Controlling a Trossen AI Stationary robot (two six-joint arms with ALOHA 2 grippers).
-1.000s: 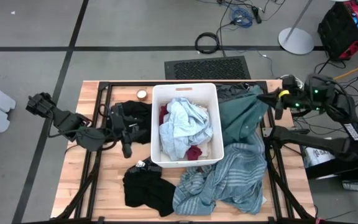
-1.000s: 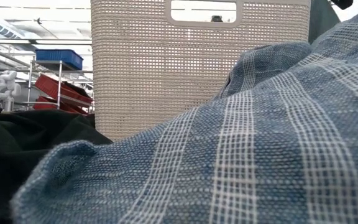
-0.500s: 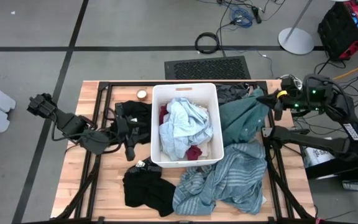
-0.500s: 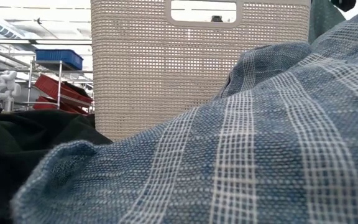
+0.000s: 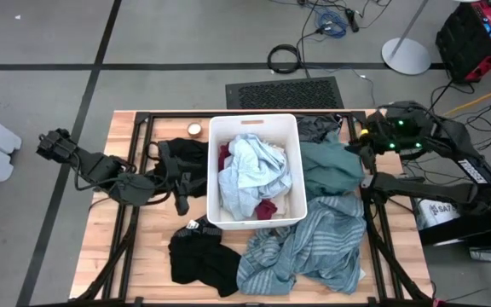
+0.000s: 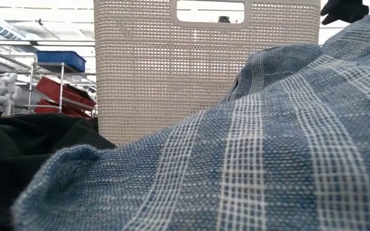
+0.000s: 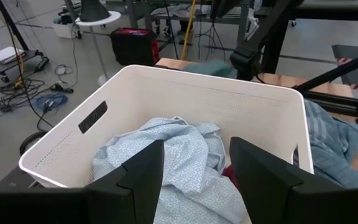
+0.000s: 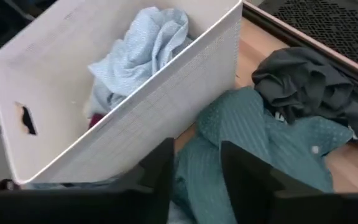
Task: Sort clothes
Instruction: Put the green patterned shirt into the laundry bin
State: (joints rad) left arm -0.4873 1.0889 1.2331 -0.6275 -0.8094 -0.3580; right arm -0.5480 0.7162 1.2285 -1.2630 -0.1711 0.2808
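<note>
Right claw (image 8: 194, 168) parted, empty — above teal garment (image 8: 241, 134).

Grey floor (image 5: 169, 34) crossed by dark lines, cables (image 5: 331, 19) trailing, a black grille mat (image 5: 284, 92), shelving (image 6: 60, 83) behind.

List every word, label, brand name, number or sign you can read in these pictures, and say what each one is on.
None can be read in any view.
The white bin bears no printing, only its handle slot.
The clothes, such as the striped cloth and the teal garment, show patterns but no lettering.
The red case on the floor shows no marking that can be made out.
</note>
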